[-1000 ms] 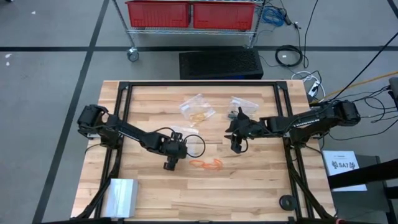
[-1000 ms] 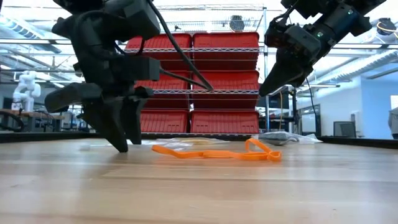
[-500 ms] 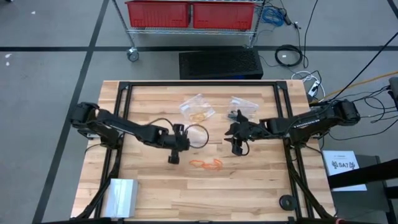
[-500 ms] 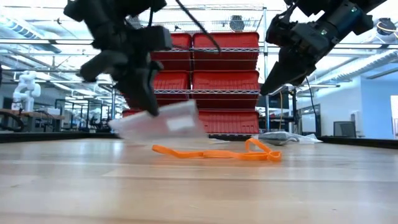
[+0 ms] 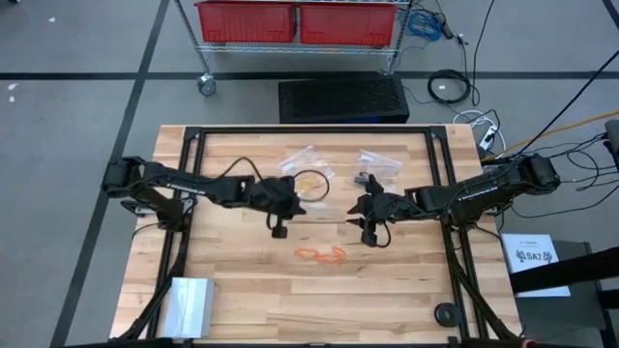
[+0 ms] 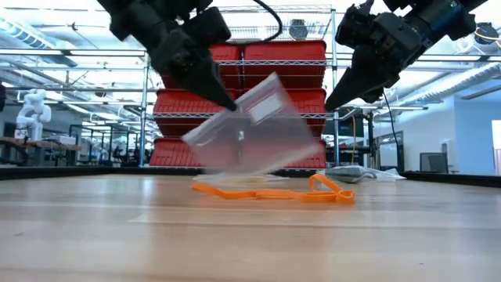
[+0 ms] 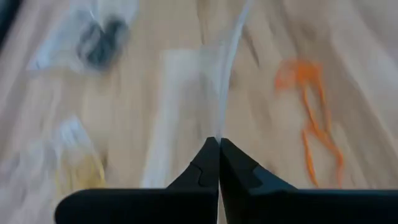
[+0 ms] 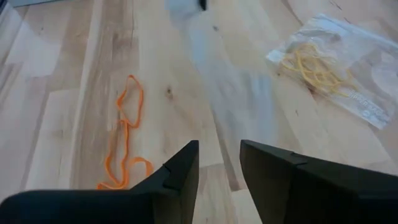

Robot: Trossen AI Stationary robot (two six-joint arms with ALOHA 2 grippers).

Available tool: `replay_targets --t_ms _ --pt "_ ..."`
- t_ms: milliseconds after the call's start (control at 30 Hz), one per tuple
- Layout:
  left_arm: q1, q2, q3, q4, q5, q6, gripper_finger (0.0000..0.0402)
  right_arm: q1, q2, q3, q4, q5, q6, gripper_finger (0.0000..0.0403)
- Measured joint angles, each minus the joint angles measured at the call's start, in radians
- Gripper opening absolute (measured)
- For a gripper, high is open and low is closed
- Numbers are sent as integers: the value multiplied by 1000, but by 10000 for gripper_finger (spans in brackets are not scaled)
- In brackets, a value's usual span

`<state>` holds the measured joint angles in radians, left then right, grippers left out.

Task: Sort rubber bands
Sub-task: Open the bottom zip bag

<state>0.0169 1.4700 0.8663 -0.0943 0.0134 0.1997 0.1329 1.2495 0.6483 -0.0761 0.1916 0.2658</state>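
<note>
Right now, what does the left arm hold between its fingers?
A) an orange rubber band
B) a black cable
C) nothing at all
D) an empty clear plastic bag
D: in the low view the left gripper, fingers shut, pinches the clear plastic bag by one edge and lifts it off the table, while the orange rubber bands lie loose on the wood below it.

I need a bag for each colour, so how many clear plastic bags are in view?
3. One hangs from the left gripper, an empty bag above the orange rubber bands. One with yellowish bands and one with black bands lie on the table's far side.
</note>
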Motion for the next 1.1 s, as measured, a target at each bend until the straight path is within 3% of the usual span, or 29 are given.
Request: replay_targets --t_ms 233,433,567,900,1100 --pt "111 0 -24 195 160 32 2 -2 -1 9 -13 0 0 112" --pt "196 2 -24 268 176 71 2 -8 -2 84 -9 0 -28 112" --pt "237 6 -24 330 246 69 2 -36 9 132 -9 0 -83 116" --pt "267 58 -23 334 270 76 2 -130 29 272 -89 -10 -121 192" --pt "267 74 -23 368 273 95 1 -193 112 335 -167 -50 -126 203"
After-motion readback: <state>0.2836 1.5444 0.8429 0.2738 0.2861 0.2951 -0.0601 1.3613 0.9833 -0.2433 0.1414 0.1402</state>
